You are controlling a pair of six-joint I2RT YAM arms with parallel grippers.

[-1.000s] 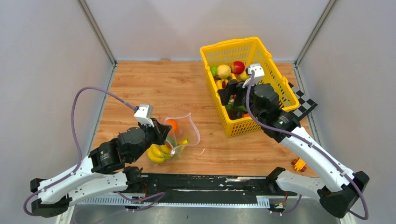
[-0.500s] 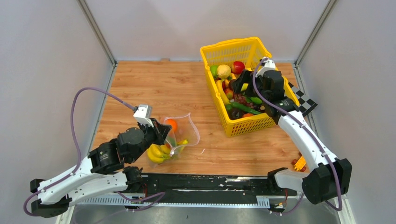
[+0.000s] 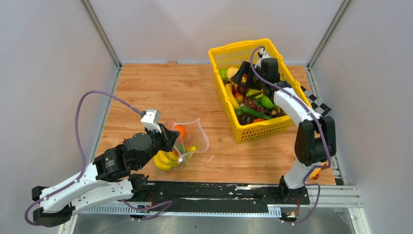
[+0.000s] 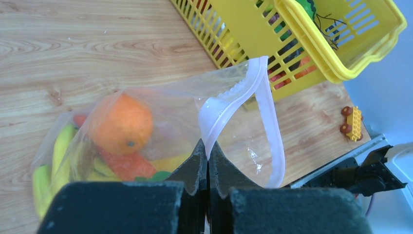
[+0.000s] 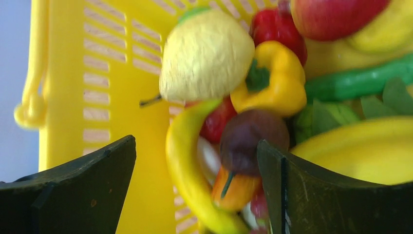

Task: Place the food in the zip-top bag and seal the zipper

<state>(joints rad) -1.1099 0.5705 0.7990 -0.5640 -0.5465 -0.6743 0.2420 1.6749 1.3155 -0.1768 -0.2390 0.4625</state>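
The clear zip-top bag point(image 3: 191, 140) lies open near the table's front left, holding an orange point(image 3: 179, 129), bananas point(image 3: 164, 160) and red, green and yellow pieces. My left gripper point(image 3: 171, 140) is shut on the bag's near rim. In the left wrist view the jaws point(image 4: 208, 148) pinch the whitish zipper point(image 4: 267, 107), which loops up and stands open over the orange point(image 4: 122, 123). My right gripper point(image 3: 244, 75) hangs open and empty over the food in the yellow basket point(image 3: 258, 129). In the right wrist view its fingers point(image 5: 195, 141) straddle a banana point(image 5: 182, 161) and a purple piece point(image 5: 251, 139), below a pale lemon point(image 5: 204, 53) and a yellow pepper point(image 5: 272, 83).
The basket point(image 4: 311, 44) stands at the back right with several more fruits and vegetables. A checkerboard marker point(image 3: 317, 105) lies right of it. A small orange toy block point(image 3: 311, 171) sits at the front right edge. Grey walls close in the table on three sides.
My right arm has swung toward the basket's back part, with the gripper staying open. My left gripper and the bag have not moved.
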